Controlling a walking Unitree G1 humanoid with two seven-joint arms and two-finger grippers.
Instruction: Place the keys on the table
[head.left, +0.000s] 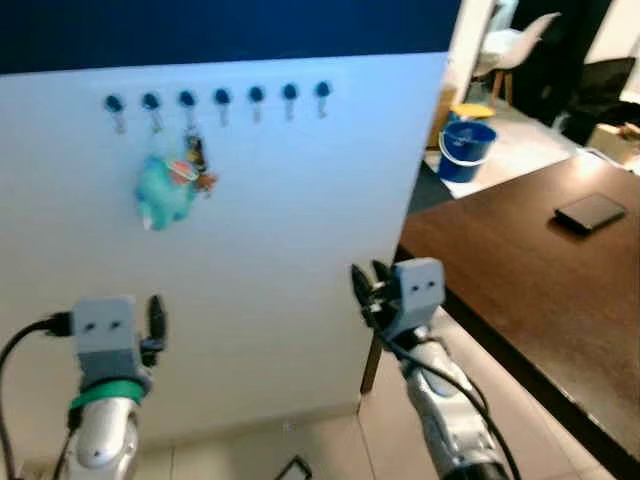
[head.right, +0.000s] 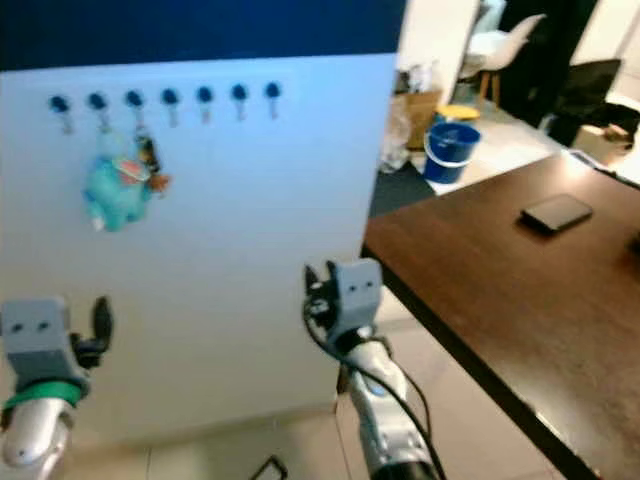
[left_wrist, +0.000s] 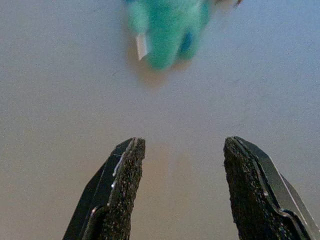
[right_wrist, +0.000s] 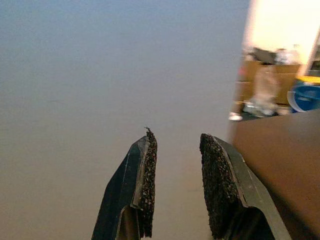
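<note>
Left gripper (left_wrist: 177, 190) fingers apart below hanging keys (head.left: 172, 182); blue bucket (head.left: 466, 149) contents unseen.

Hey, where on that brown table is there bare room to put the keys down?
The brown table is mostly bare: a broad free stretch runs from its near corner beside the white panel toward the black phone near its far edge. The keys hang on the hooks, above the left gripper.

Open gap separates left pincer (head.left: 157, 318) from keys (head.left: 172, 185); white panel (head.left: 280, 250) backs them; desk (head.left: 520, 270) flanks right
</note>
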